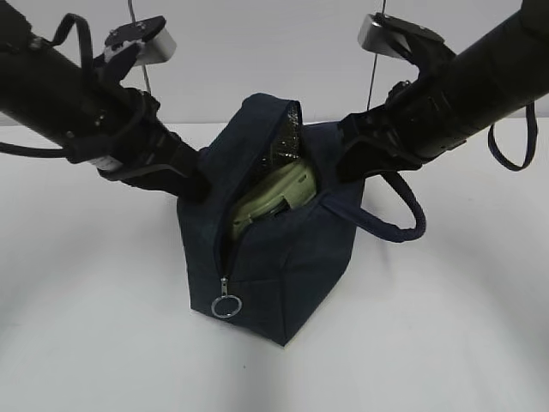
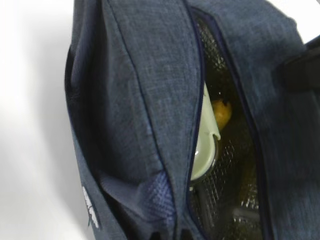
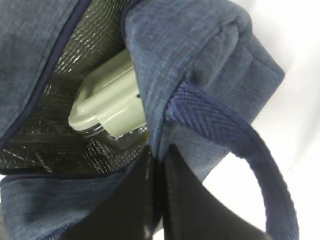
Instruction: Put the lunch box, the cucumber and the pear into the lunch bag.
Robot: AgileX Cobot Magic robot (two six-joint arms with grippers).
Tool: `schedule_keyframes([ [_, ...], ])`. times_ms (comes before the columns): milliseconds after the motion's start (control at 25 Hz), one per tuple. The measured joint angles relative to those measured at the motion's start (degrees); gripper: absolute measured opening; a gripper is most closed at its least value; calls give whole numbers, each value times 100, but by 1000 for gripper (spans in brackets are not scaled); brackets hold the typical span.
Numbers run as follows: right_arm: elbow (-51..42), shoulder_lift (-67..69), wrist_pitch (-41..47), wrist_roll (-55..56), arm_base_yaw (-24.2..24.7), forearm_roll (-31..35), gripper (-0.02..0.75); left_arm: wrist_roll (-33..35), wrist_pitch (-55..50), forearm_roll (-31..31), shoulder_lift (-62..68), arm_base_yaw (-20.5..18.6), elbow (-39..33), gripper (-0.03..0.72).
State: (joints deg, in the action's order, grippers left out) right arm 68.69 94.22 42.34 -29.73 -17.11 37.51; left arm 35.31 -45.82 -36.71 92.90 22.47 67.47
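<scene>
The navy lunch bag stands mid-table with its top zipper open. The lunch box, with its sage-green lid, sits tilted inside and also shows in the left wrist view and the right wrist view. The yellow pear lies deeper in, beside the box. The cucumber is hidden. My left gripper is at the bag's left rim, where the fabric bunches into it. My right gripper is shut on the right rim, next to the handle.
The zipper's metal ring pull hangs at the bag's front. The padded loop handle sticks out to the right. The silvery lining shows inside. A white tabletop surrounds the bag.
</scene>
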Motion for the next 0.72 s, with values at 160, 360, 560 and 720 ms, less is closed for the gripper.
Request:
schedule_keyframes([
  [160,0,-23,62,-98,0,-12,230,-58,28,-2,12,7,51,129],
  [360,0,-224,62,-321,0,-21,503,-53,51,-7,-74,7,44,357],
  [560,-290,-931,-437,-505,-171,-34,465,258,1092,-80,-863,77,-536,380],
  [720,-1167,-1803,-1642,-643,-972,-22,411,493,2614,-313,-1868,510,-1519,380],
])
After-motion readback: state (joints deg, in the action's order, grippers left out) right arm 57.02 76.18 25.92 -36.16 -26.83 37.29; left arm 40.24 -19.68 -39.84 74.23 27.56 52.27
